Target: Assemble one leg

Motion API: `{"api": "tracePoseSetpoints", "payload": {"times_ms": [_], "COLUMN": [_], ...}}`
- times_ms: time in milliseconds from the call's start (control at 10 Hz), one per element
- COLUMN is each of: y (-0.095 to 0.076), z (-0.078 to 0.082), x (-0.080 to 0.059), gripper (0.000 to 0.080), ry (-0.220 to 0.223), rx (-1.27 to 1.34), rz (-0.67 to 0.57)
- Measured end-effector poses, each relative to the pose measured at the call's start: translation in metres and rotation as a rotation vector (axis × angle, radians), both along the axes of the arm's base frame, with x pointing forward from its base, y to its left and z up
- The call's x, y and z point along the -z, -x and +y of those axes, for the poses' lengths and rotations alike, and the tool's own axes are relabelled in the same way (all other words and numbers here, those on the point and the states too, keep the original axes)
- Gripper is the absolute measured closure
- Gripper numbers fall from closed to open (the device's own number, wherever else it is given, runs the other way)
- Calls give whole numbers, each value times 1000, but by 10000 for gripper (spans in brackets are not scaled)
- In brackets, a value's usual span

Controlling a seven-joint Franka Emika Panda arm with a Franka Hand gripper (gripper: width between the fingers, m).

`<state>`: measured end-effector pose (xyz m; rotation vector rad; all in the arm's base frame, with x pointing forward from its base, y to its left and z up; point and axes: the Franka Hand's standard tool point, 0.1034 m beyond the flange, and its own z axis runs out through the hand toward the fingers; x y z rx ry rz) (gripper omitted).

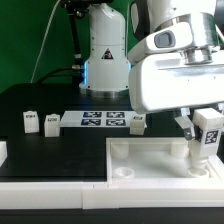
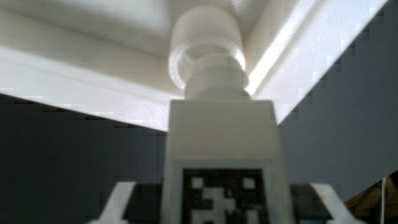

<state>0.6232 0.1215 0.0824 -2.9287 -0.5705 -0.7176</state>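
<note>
My gripper [image 1: 203, 130] is shut on a white leg [image 1: 208, 138] with a tag on its face and holds it slightly tilted over the right corner of the white tray [image 1: 150, 160]. In the wrist view the leg [image 2: 226, 140] stands between my fingers [image 2: 121, 200], and its round threaded end [image 2: 208, 60] reaches into the tray's corner socket [image 2: 222, 25]. Three more legs stand on the black table: two at the exterior view's left [image 1: 30, 121] [image 1: 52, 122] and one near the middle [image 1: 138, 121].
The marker board [image 1: 100, 121] lies flat on the table between the loose legs. The robot's base [image 1: 103, 55] stands behind it. The tray has a raised rim [image 1: 120, 150] along its far and left sides. A small white part [image 1: 3, 152] shows at the left edge.
</note>
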Motion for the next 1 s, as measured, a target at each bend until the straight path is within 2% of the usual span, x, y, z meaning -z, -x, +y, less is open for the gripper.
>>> {"api": "tracePoseSetpoints", "payload": {"times_ms": [300,700,1000], "y": [0,-5,-4], "z": [-1,-1,-3], "x": [8,8,-3], "gripper": [518,519,524], "ry": [-4,-14,-6], "rx": [6,16,11], "rz": [-16,-76,-49]}}
